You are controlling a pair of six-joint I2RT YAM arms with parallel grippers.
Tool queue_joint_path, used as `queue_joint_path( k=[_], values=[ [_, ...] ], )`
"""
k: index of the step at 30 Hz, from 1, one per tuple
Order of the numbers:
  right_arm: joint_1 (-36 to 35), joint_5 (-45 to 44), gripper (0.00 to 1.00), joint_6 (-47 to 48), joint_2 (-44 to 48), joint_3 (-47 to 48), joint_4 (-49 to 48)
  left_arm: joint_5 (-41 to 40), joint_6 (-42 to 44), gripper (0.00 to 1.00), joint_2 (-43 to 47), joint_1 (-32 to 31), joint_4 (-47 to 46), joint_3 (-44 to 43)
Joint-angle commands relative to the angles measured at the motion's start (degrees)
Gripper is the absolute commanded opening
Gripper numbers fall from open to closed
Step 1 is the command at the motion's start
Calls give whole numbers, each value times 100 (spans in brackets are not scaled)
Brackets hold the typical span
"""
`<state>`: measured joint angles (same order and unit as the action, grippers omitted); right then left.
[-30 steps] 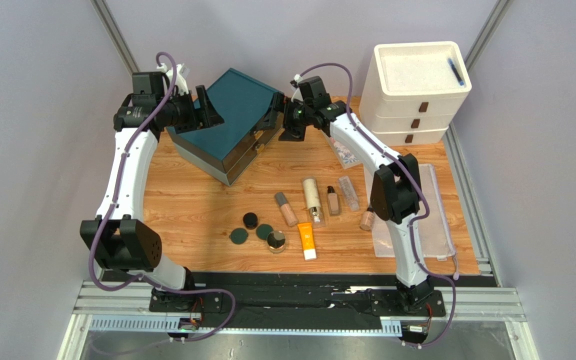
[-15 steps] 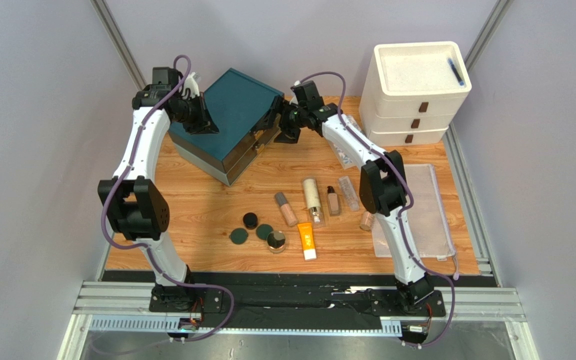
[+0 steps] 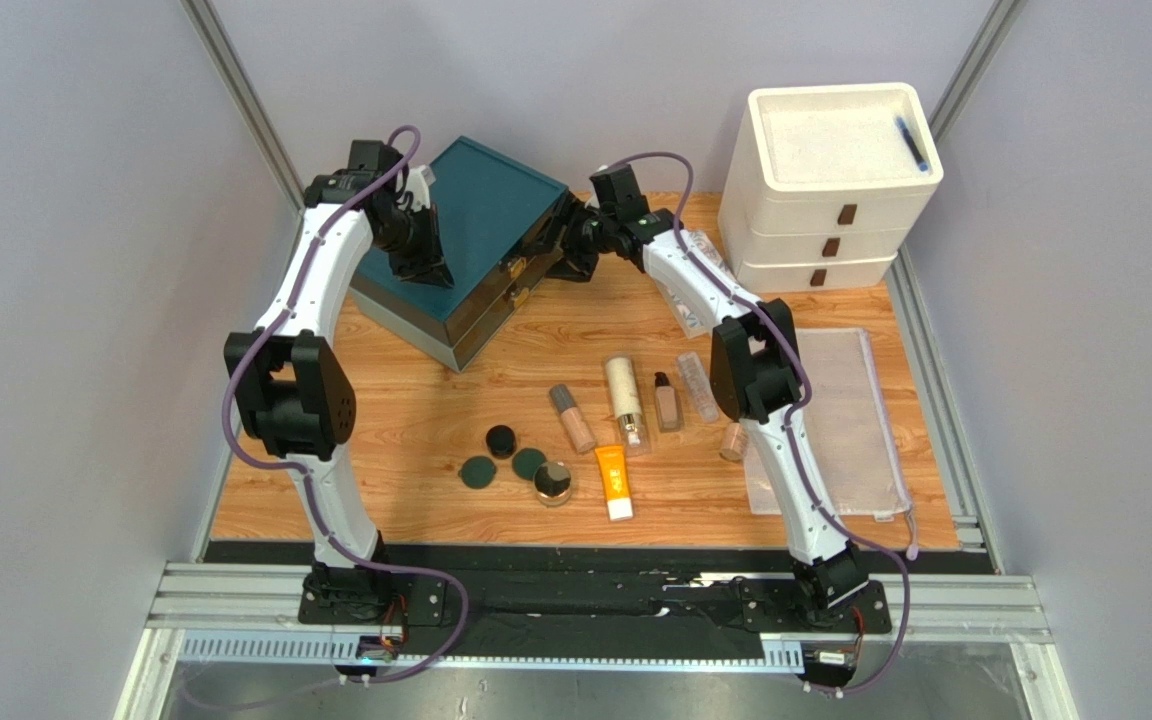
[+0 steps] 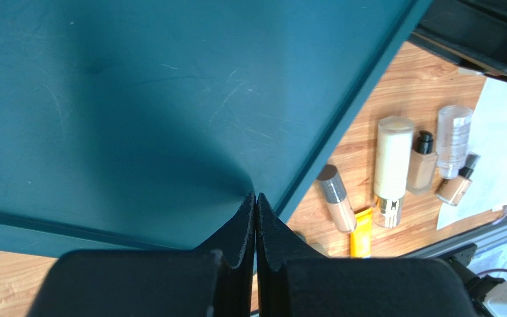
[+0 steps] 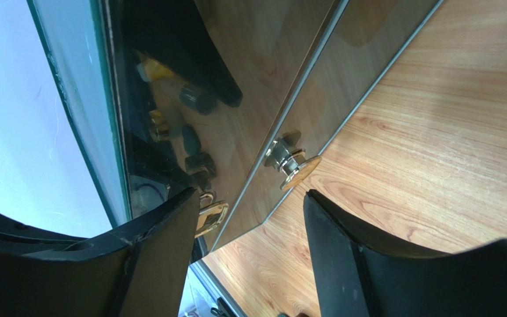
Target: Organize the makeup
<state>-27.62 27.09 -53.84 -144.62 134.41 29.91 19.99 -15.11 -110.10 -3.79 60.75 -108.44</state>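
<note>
The makeup lies in a loose group on the wooden table: a cream-gold bottle (image 3: 624,393), a beige tube (image 3: 572,417), a small tan bottle (image 3: 665,402), a clear tube (image 3: 698,386), an orange white-capped tube (image 3: 614,480) and round dark compacts (image 3: 501,440). Some of it also shows in the left wrist view, such as the cream-gold bottle (image 4: 393,165). My left gripper (image 3: 426,258) (image 4: 255,196) is shut and empty over the teal box's lid (image 4: 137,99). My right gripper (image 3: 561,255) (image 5: 251,195) is open at the box's front, beside a gold latch (image 5: 211,218) and a gold knob (image 5: 290,162).
The teal box (image 3: 462,240) stands at the back left. A white drawer unit (image 3: 835,180) stands at the back right. A clear mesh pouch (image 3: 838,428) lies at the right. A patterned booklet (image 3: 695,308) lies partly under the right arm.
My left arm has moved lower over the box's lid. My right gripper has shifted slightly closer to the box's front.
</note>
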Motion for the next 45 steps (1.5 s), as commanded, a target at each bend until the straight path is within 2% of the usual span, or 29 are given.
queue_joint_path(
  k=[1, 7, 19, 26, 38, 45],
  values=[
    [-112, 200, 64, -74, -128, 340, -118, -293, -26, 0, -90, -34, 287, -230],
    [-288, 270, 64, 111, -23, 270, -56, -592, -79, 0, -239, -78, 534, -379],
    [-235, -20, 71, 243, 662, -160, -231, -610, -27, 0, -248, -122, 587, -353],
    [-244, 42, 71, 225, 918, -257, -319, -628, 26, 0, -266, -122, 613, -309],
    [-411, 77, 66, 357, 715, -468, -12, -592, 70, 0, -327, -122, 622, -309],
    [-385, -28, 65, 384, 1015, -855, -486, -619, 105, 0, -345, -130, 640, -291]
  ],
)
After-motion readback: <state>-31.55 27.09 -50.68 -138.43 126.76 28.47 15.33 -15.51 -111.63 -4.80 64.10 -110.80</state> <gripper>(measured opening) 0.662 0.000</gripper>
